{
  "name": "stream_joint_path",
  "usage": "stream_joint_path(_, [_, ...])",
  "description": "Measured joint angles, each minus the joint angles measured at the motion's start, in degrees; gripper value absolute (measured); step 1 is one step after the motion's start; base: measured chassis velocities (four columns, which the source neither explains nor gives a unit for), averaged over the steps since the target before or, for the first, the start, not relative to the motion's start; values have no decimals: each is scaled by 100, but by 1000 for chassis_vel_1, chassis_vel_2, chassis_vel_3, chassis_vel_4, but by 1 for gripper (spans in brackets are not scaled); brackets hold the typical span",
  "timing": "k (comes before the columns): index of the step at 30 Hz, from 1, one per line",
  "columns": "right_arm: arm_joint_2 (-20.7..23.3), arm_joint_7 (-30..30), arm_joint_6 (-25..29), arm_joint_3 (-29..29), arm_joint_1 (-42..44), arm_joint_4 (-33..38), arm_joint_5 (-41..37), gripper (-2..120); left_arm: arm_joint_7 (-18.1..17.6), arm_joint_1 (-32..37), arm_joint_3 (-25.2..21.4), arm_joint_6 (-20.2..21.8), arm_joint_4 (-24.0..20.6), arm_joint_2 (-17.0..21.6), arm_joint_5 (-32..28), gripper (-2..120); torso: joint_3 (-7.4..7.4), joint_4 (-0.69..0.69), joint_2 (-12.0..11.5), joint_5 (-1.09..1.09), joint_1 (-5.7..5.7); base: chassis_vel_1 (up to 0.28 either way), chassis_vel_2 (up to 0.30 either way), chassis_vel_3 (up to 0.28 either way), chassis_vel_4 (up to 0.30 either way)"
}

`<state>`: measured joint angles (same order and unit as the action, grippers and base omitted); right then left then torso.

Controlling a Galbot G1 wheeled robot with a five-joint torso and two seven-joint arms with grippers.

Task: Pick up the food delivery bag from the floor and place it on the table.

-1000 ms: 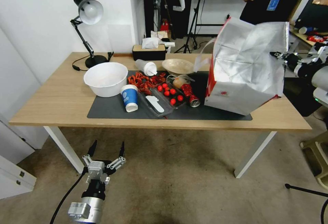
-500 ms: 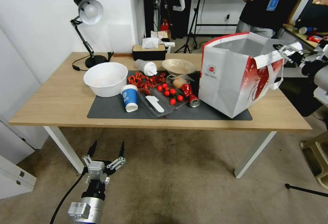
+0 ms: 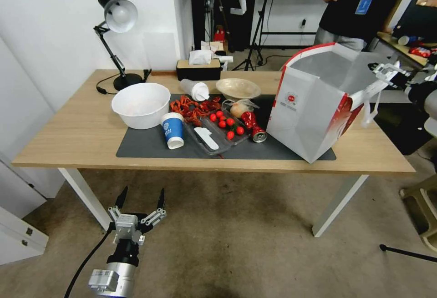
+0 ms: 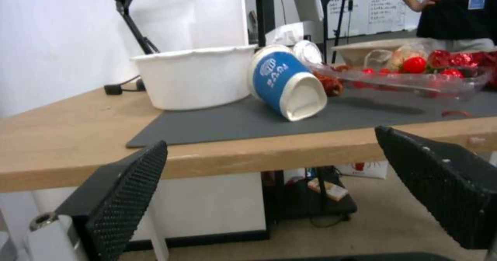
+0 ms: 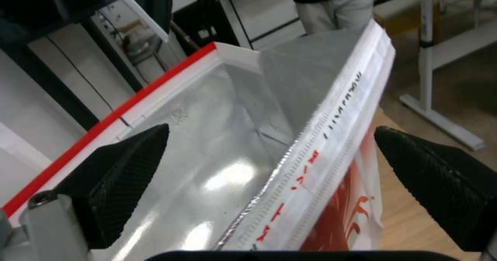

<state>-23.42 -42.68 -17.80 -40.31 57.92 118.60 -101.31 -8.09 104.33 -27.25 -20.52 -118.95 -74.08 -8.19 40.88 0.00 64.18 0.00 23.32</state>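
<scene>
Food delivery bag tilted on my bench at frame right, my right end effector spread wide around its rim, gripping nothing, left end effector open, low at lower left.

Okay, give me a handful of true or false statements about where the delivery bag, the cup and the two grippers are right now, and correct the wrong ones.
1. The food delivery bag stands on the table. True.
2. The right gripper is shut on the bag. False: its fingers are spread either side of the bag's rim.
3. The blue paper cup stands upright. False: it lies tipped on the grey mat.
4. The left gripper hangs open below the table edge. True.
</scene>
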Motion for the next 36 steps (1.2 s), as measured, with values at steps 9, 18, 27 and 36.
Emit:
stream_joint_path(9, [-374,1270,845,-129,932,697,2300,100,1,-47,-91,-68,-156,-14,-72,100,0,0,0,0,0,0,0,0,0])
stream_joint_path(18, [-923,2418,2209,96,2037,1358,4972,100,-84,-47,-125,-75,-249,-31,-136,100,0,0,0,-1,0,0,0,0,0])
stream_joint_path(27, [-1532,2903,2988,-30,3359,1753,6458,100,83,-60,-140,-176,-305,-49,-158,100,-1,0,0,-1,0,0,0,0,0])
stream_joint_path(36, [-2788,3388,3701,362,4855,1716,7558,100,208,-24,-123,-278,-271,-36,-176,100,-1,-1,1,-1,-1,0,0,0,0])
